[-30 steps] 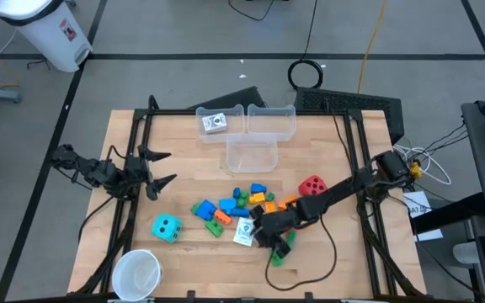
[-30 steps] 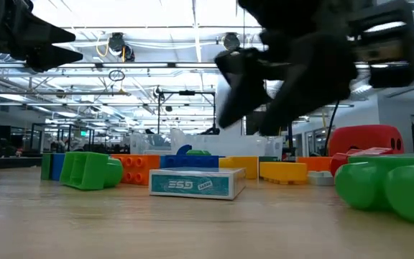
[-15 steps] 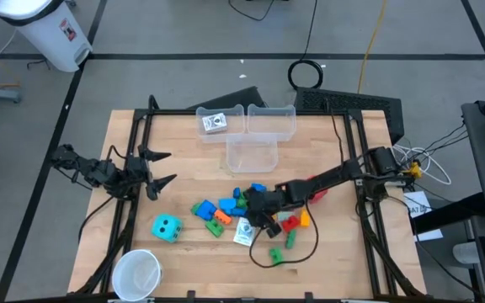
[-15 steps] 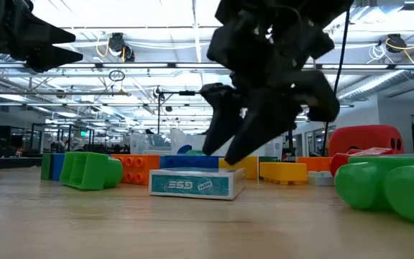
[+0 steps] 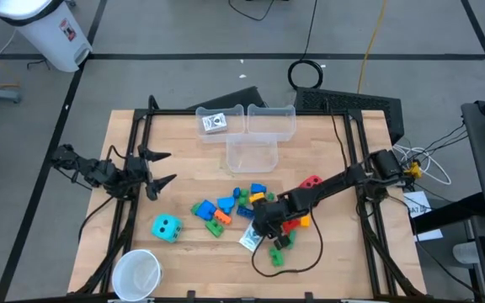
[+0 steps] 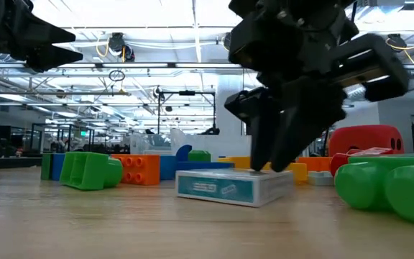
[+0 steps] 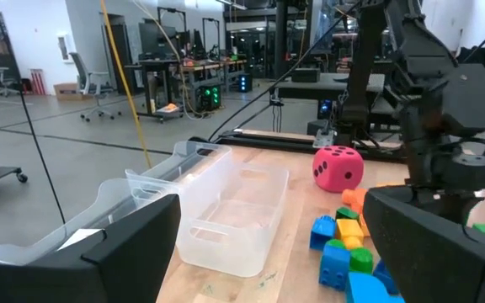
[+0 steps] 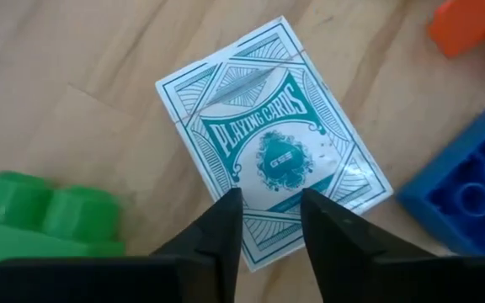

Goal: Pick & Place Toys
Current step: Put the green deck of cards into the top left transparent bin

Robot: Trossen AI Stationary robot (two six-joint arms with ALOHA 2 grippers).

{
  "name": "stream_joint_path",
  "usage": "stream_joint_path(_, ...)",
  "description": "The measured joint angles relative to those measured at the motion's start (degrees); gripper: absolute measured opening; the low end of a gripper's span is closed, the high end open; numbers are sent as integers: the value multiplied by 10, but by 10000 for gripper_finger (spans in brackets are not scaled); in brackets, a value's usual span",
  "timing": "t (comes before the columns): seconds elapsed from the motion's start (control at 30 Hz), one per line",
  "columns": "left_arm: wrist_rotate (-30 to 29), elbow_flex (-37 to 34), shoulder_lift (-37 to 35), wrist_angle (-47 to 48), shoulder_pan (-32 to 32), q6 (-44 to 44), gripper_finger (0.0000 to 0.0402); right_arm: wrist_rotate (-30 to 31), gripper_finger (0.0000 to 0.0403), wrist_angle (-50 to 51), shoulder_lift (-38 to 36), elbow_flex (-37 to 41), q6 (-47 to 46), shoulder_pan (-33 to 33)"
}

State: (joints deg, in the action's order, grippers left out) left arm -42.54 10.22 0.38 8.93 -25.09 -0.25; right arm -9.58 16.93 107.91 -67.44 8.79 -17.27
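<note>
A white and teal playing-card box [image 8: 276, 143] lies flat on the wooden table, near the table's front edge [image 5: 248, 242]. My right gripper [image 8: 272, 202] stands over it, pointing down, with a narrow gap between its fingers [image 6: 268, 162]. A pile of blue, green, orange and yellow blocks [image 5: 226, 207] lies just beyond the box. A cyan die [image 5: 167, 225] sits to the left and a red die [image 5: 311, 182] to the right. My left gripper [image 5: 165, 167] waits open and empty at the table's left side. My right gripper sets both fingertips [image 8: 230, 210] on the card box's top face, near one end of it [image 8: 268, 198]. The fingers come from above, pointing down. They do not grip the box's sides. The box lies flat on the table [image 6: 228, 188].
Two empty clear bins [image 5: 252, 154] [image 5: 272, 120] and a third holding a card box [image 5: 215, 123] stand at the back. A white cup [image 5: 137, 273] stands at the front left. Green blocks [image 5: 278, 250] and a cable lie beside my right gripper. A blue block [image 8: 470, 202] lies close to the box.
My right gripper went toward the far edge over the blocks, then came back toward the near edge and down onto the card box. The box has slid a little toward the near right and turned about, staying flat on the table.
</note>
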Motion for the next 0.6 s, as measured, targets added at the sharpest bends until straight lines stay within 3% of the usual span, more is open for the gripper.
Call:
stream_joint_path(0.23, 0, 0, 0, 0, 0, 0, 379, 22, 133, -28, -7, 2, 43, -37)
stream_joint_path(0.6, 0, 0, 0, 0, 0, 0, 379, 33, 324, -102, -21, 3, 56, -44)
